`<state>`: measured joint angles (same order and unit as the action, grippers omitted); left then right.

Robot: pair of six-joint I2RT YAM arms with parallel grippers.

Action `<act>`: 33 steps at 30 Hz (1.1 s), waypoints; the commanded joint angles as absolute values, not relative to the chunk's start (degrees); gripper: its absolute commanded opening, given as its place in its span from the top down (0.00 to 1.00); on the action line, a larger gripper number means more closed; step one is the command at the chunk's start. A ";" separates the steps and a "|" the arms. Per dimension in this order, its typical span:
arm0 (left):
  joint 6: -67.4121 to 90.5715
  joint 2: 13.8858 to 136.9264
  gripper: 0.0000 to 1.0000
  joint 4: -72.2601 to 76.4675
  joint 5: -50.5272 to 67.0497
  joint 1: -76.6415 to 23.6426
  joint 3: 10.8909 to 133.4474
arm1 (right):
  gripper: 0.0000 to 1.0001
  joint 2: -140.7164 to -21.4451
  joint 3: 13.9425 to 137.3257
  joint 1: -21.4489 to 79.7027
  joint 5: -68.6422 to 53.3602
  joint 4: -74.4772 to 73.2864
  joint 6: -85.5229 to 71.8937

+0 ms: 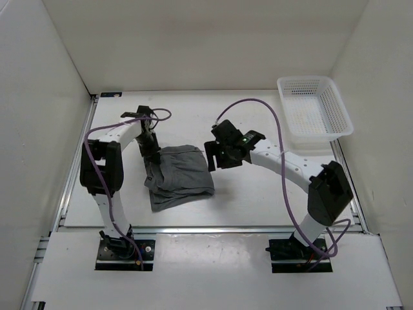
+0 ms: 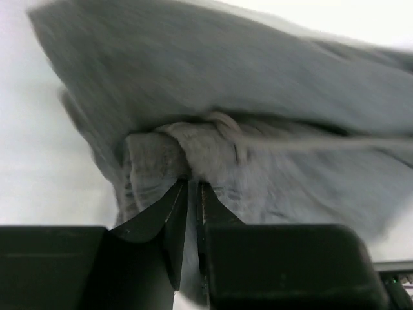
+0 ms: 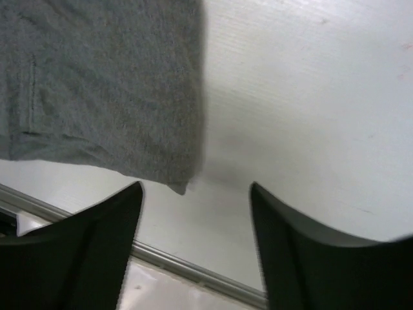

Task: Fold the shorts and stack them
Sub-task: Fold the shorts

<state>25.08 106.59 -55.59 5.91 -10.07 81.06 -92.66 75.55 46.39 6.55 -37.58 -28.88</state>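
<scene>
The grey shorts point(image 1: 179, 175) lie folded in a bundle on the table between the arms. My left gripper point(image 1: 152, 157) is at their left edge, shut on a bunched fold of the shorts point(image 2: 193, 155); its fingers point(image 2: 169, 210) pinch the fabric. My right gripper point(image 1: 214, 161) hovers just right of the shorts, open and empty. In the right wrist view the shorts' corner point(image 3: 129, 97) lies between its fingertips point(image 3: 116, 213), nearer the left one.
A white plastic basket point(image 1: 314, 115) stands at the back right corner, empty. White walls close in the table on three sides. A metal rail point(image 1: 206, 228) runs along the table's near edge.
</scene>
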 commanded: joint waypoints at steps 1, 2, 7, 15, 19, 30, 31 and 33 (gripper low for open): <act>22.86 107.66 0.77 -54.93 5.01 -7.21 81.91 | 0.19 -97.98 79.36 46.23 1.33 -37.53 -25.93; 22.85 107.67 0.77 -54.93 5.01 -6.16 81.91 | 0.17 -99.04 80.06 46.23 -0.16 -37.53 -25.41; 22.85 103.91 0.77 -55.45 5.54 -4.31 80.16 | 0.18 -106.07 84.90 46.23 -6.30 -36.66 -23.47; 26.18 95.55 0.73 -56.60 4.75 -2.64 72.97 | 0.26 -115.30 87.10 46.23 -12.92 -32.43 -22.94; 28.47 94.74 0.73 -51.86 6.93 -0.80 66.89 | 0.55 -115.93 86.58 45.53 -13.09 -31.38 -23.47; 25.49 95.88 0.75 -54.22 7.21 -0.79 75.83 | 0.99 -101.00 66.10 32.96 -9.15 -24.26 -31.29; 24.79 96.58 0.75 -55.97 7.21 -0.79 77.24 | 0.99 -99.86 65.05 32.96 -7.66 -24.95 -30.07; 24.26 96.59 0.73 -57.39 7.21 -0.79 81.11 | 0.70 -96.78 63.63 32.96 -7.65 -25.74 -28.23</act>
